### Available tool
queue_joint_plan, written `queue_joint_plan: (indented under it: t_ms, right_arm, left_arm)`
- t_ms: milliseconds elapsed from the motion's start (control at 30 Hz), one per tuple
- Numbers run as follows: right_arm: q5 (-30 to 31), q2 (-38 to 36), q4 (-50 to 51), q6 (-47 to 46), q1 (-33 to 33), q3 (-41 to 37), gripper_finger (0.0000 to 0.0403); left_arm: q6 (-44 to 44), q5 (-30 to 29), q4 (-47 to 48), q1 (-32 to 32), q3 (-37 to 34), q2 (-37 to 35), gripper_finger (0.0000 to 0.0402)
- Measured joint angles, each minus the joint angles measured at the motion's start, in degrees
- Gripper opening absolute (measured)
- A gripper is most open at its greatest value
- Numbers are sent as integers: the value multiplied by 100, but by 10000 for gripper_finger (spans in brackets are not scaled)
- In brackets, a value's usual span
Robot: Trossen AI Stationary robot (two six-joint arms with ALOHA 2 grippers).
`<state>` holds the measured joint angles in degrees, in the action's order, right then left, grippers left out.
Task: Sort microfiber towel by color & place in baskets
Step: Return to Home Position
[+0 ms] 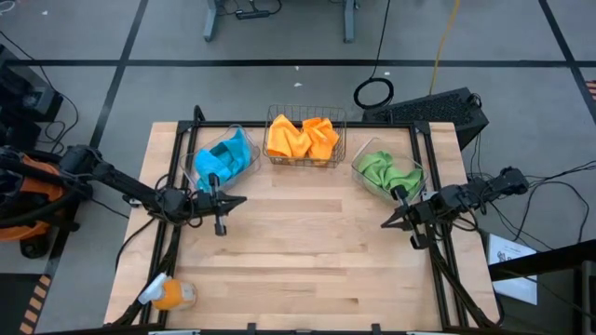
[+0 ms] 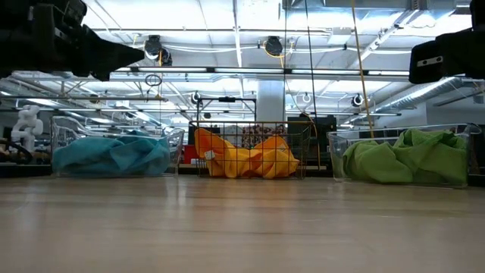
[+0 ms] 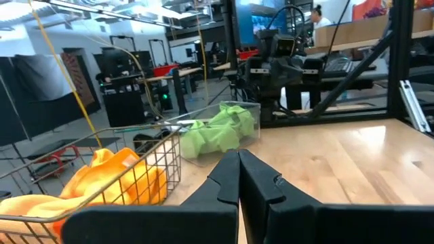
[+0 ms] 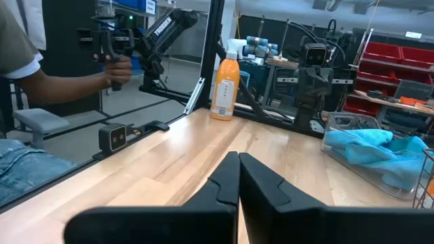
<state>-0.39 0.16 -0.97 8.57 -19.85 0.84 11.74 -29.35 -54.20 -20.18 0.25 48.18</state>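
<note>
Towels [image 1: 300, 138] lie sorted in the wire basket [image 1: 341, 149] and two clear bins [image 1: 416, 158] along the worktop's [image 1: 307, 251] far edge as the closed, empty left claw [image 1: 238, 199] and right claw [image 1: 386, 222] hover nearby, where a careless swing could clip a bin.

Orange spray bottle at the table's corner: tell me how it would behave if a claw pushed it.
The orange spray bottle stands upright, tall and narrow, so a push high up would likely tip it rather than slide it. It stands near the table's edge, so it could fall off. Its smooth body probably makes it slippery.
</note>
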Motion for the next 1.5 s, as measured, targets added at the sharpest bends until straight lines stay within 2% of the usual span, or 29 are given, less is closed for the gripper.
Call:
queue_joint_plan:
  t_ms: [200, 333, 500, 733, 1133, 1500]
  right_arm:
    - [-61, 0, 4, -24, 3, 0, 0]
    - [-106, 0, 0, -39, 3, 0, 0]
    - [-108, 0, 0, -49, 1, 0, 0]
    - [-110, 0, 0, -43, 1, 1, 0]
    - [-15, 0, 14, -4, 1, 4, 0]
    - [-103, 7, 8, 136, 815, 4, 0]
  left_arm:
    - [-85, 217, 1092, 2, 0, -915, 0]
    - [-77, 532, 1548, 2, 2, -1508, 0]
    - [132, 619, 2107, 24, 2, -2273, 0]
    - [103, 1369, 2991, 236, 0, -3170, 0]
    - [-245, 1738, 4713, 456, 0, -4706, 0]
    - [-377, 1760, 5064, 456, -2, -4815, 0]
